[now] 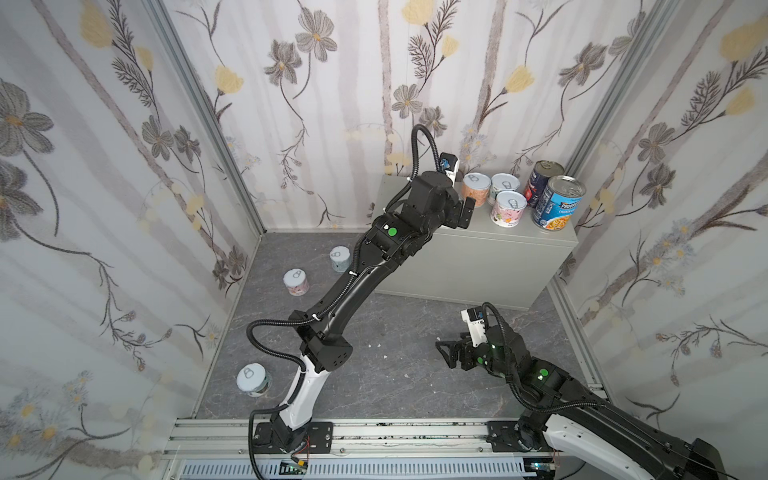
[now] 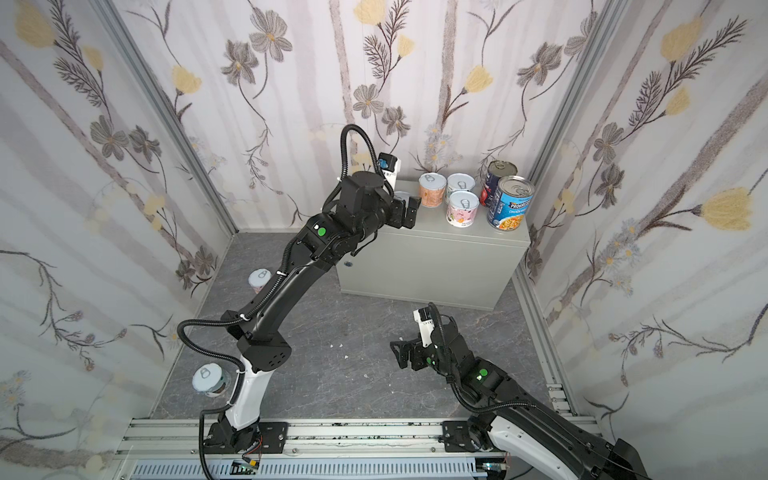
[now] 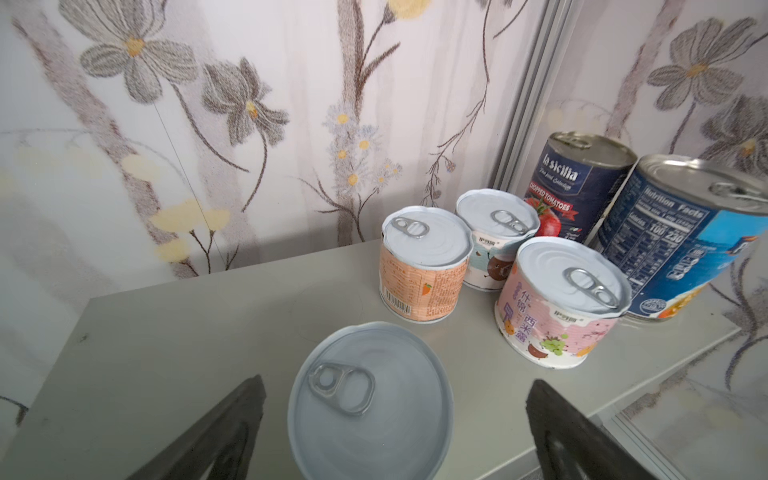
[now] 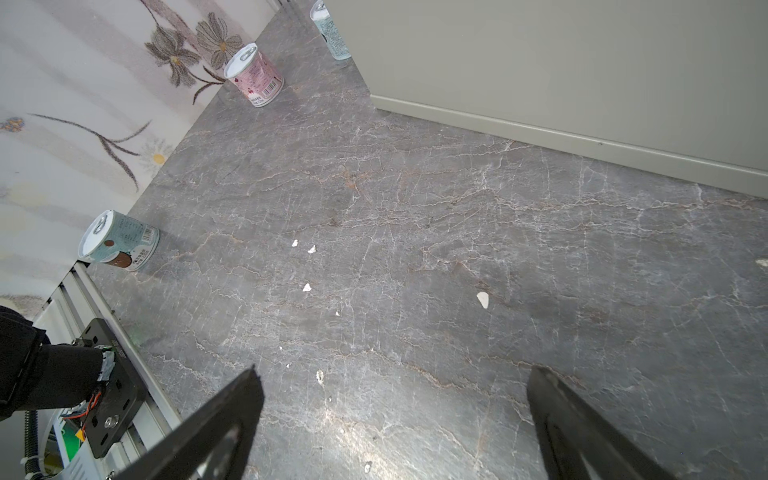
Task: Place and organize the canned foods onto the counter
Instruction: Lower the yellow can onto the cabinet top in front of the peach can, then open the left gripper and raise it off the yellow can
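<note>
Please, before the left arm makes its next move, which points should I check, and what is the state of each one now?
1. Release by the left gripper: ok. The jaws are open, with a gap on each side of the grey-lidded can.
2. That can upright on the counter: ok.
3. Space to the orange can: ok, they stand apart.
4. Margin to the counter's front edge: cannot tell, the can's base is hidden.
5. The right gripper free: ok. It is open and empty above the floor.
6. All cans on the counter: not ok. The pink can, teal can and third can stand on the floor.
</note>
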Robot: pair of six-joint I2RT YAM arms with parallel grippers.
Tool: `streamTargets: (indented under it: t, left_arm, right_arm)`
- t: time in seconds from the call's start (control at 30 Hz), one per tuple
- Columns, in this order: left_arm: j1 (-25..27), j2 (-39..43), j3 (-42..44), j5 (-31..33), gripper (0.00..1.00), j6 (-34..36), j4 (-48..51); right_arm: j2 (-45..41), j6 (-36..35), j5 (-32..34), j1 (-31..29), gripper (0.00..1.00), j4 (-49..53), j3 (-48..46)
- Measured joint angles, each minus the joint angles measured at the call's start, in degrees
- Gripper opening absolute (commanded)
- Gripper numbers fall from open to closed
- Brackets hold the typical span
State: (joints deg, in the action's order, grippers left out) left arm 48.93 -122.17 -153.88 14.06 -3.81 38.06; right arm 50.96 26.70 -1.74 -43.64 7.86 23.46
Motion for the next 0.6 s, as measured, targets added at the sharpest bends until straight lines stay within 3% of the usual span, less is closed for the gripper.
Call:
streamTargets:
  t: [0.23, 0.47, 0.6]
  left_arm:
    - [-0.55, 7.21, 3.48, 3.10, 0.90, 0.68, -1.42]
    - [-6.08, 13.97, 13.99, 3.98, 0.68, -0.79, -1.73]
    - [-7.26, 14.23, 17.55, 3.37, 0.63, -0.85, -1.70]
  right_arm:
    - [-1.49, 0.09, 0.00, -0.02, 1.00, 0.50, 1.40]
    - [-0.72, 0.24, 0.17, -0.02, 1.00, 1.11, 3.78]
    - [0.07, 0.24, 0.17, -0.02, 1.00, 1.84, 4.98]
